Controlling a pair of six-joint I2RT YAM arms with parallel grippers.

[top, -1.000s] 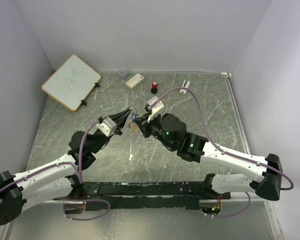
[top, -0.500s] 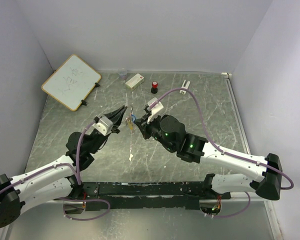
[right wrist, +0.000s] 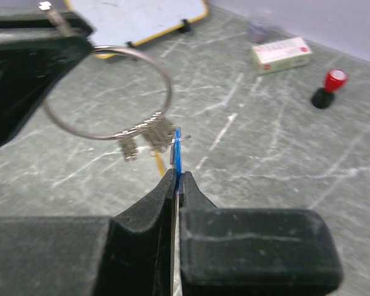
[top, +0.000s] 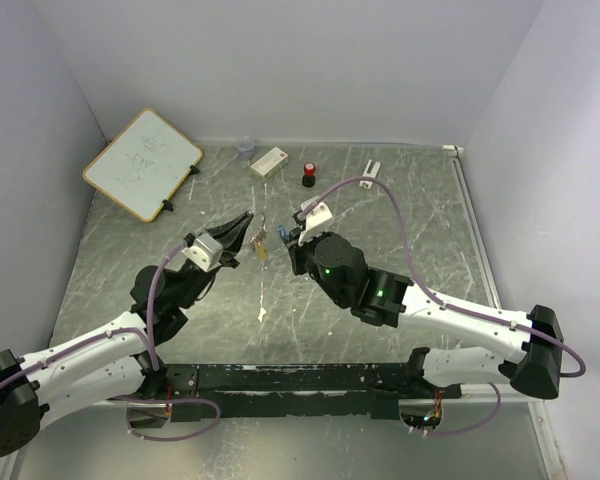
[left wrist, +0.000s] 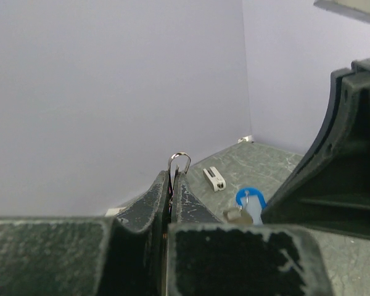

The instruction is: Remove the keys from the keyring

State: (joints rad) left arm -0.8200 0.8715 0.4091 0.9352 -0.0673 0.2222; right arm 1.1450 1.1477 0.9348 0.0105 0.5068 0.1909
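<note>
My left gripper (top: 248,219) is shut on the keyring (top: 259,238), a thin silvery wire ring held above the table. In the left wrist view the ring's loop (left wrist: 180,154) sticks out above the shut fingertips. In the right wrist view the ring (right wrist: 170,92) carries plain silvery keys (right wrist: 149,137) and an orange-yellow key (right wrist: 161,164) hanging down. My right gripper (top: 284,238) is shut on the blue-headed key (right wrist: 177,153), edge-on between its fingertips, right beside the ring's bunch. I cannot tell whether it is still on the ring. The blue key also shows in the left wrist view (left wrist: 250,198).
A whiteboard (top: 142,163) leans at the back left. A small clear cup (top: 245,148), a white box (top: 269,161), a red-capped black bottle (top: 308,175) and a white clip (top: 370,170) stand along the back wall. A small pale scrap (top: 263,315) lies on the table near the arms.
My left gripper has drawn back slightly to the left with the ring. The right gripper has shifted slightly right with the blue key. The gap between the two has widened a little.
</note>
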